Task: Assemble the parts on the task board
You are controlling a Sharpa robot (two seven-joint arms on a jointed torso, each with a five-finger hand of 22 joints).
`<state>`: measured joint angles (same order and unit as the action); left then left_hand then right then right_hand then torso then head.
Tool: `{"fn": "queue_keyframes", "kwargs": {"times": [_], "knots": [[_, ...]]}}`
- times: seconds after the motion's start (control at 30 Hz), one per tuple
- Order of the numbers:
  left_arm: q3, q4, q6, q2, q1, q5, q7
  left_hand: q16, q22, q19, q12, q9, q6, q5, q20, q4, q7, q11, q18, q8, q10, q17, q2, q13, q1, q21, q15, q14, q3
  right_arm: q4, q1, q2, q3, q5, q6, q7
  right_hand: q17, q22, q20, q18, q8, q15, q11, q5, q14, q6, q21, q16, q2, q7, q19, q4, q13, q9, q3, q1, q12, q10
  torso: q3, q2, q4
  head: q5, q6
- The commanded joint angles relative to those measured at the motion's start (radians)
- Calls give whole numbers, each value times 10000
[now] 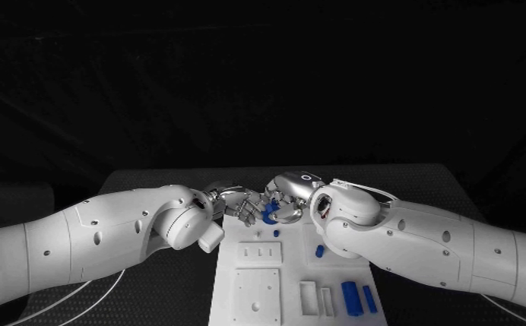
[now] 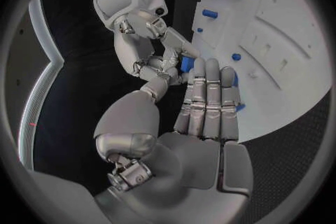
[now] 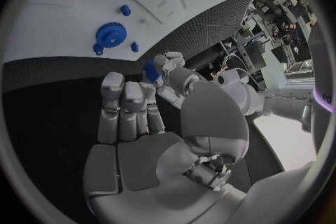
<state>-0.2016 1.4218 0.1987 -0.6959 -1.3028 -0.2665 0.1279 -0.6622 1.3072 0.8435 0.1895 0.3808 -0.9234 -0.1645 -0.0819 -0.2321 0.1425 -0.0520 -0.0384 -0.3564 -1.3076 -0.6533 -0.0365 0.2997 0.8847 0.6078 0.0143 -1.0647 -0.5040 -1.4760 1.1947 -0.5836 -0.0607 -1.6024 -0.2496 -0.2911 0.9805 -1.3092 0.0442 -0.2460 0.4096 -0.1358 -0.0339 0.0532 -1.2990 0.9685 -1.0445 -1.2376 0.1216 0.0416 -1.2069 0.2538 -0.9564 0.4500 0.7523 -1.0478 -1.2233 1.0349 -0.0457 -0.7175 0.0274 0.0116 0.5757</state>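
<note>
Over the far end of the white task board (image 1: pixel 258 280) my two hands meet fingertip to fingertip. A small blue part (image 1: pixel 268 216) sits between them. My left hand (image 1: pixel 228 203) is part open beside the part (image 2: pixel 187 64), its fingers (image 2: pixel 208 102) straight. My right hand (image 1: pixel 292 193) pinches the same part (image 3: pixel 150 70) from the other side; its fingers (image 3: pixel 129 106) are curled. A blue gear (image 3: pixel 108 35) lies on the board (image 3: pixel 63 5) with small blue pegs (image 3: pixel 125 9) around it.
More blue parts lie on the board: a peg (image 1: pixel 319 251) in the middle and two long pieces (image 1: pixel 351 298) at the near right. White raised blocks (image 1: pixel 261 251) and a square plate (image 1: pixel 258 289) sit on its near half. Black table lies on both sides.
</note>
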Motion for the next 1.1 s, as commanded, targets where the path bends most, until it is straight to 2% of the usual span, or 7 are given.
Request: {"fn": "queue_keyframes", "kwargs": {"times": [0.03,0.13,0.23,0.53,0.7,0.87,1.1], "knots": [[7,64,-243,29,-13,-392,396,20,149,-68,-64,5,79,606,-21,304,-5,17,-157,22,46,9,-368,25,-148,45,11,41,-33,-39,-4,30,8,-64,53,118,15,-58,16,-158,35,-27,-6,-44,-39,945,-20,43,-114,327,-63,10,11,423,68,-21,52,50,-14,4,-5,15,0],[6,89,-299,25,-13,-688,578,3,148,-59,-59,22,58,1088,-30,621,-15,29,-171,21,29,4,-751,58,-340,45,-2,24,-19,-43,-4,35,8,-82,36,107,15,-58,17,-158,35,-27,-7,-44,-39,945,-20,43,-114,326,-65,12,11,424,71,-21,52,51,-21,2,-3,11,11],[5,103,-310,42,-12,-789,624,-13,146,-45,-53,40,36,1137,-38,822,-25,38,-182,9,15,-5,-1020,79,-509,47,-11,15,28,-47,-4,38,8,-90,37,105,15,-57,17,-158,35,-28,-7,-44,-40,947,-19,44,-112,326,-65,13,11,425,73,-21,52,51,-16,3,-9,10,10],[5,125,-272,81,-12,-790,642,-33,149,-33,-48,58,32,1141,-49,957,-34,47,-199,0,4,-18,-1092,97,-528,54,-23,8,-15,-55,-4,56,9,-104,55,93,15,-56,18,-158,34,-28,-7,-44,-41,950,-19,44,-106,326,-69,19,10,429,84,-19,53,55,-9,2,-8,12,23],[6,116,-230,96,-12,-790,603,-42,150,-30,-46,70,28,1140,-45,1053,-34,47,-198,-6,2,-24,-978,107,-545,56,-23,9,-43,-73,-4,67,9,-104,91,92,15,-56,19,-158,34,-28,-7,-44,-42,951,-18,45,-104,325,-72,21,9,431,89,-17,53,56,-6,1,-3,10,24],[6,117,-208,124,-12,-778,583,-55,155,-51,-50,92,30,1140,-46,1218,-41,50,-200,-14,9,-36,-650,125,-594,52,-24,22,-50,-78,-4,70,9,-104,107,83,15,-55,19,-158,34,-29,-8,-45,-43,952,-18,45,-102,326,-74,23,9,433,94,-14,54,58,-3,-2,-6,13,34],[7,99,-209,204,-12,-787,617,-89,176,-79,-41,128,18,1130,-50,1064,-51,59,-196,-31,-5,-59,-268,160,-350,74,-31,21,-9,-101,-4,82,9,-104,151,64,16,-54,20,-158,33,-29,-7,-44,-44,954,-17,46,-100,326,-77,25,8,436,102,-10,55,60,-3,-3,-2,32,42]]}}
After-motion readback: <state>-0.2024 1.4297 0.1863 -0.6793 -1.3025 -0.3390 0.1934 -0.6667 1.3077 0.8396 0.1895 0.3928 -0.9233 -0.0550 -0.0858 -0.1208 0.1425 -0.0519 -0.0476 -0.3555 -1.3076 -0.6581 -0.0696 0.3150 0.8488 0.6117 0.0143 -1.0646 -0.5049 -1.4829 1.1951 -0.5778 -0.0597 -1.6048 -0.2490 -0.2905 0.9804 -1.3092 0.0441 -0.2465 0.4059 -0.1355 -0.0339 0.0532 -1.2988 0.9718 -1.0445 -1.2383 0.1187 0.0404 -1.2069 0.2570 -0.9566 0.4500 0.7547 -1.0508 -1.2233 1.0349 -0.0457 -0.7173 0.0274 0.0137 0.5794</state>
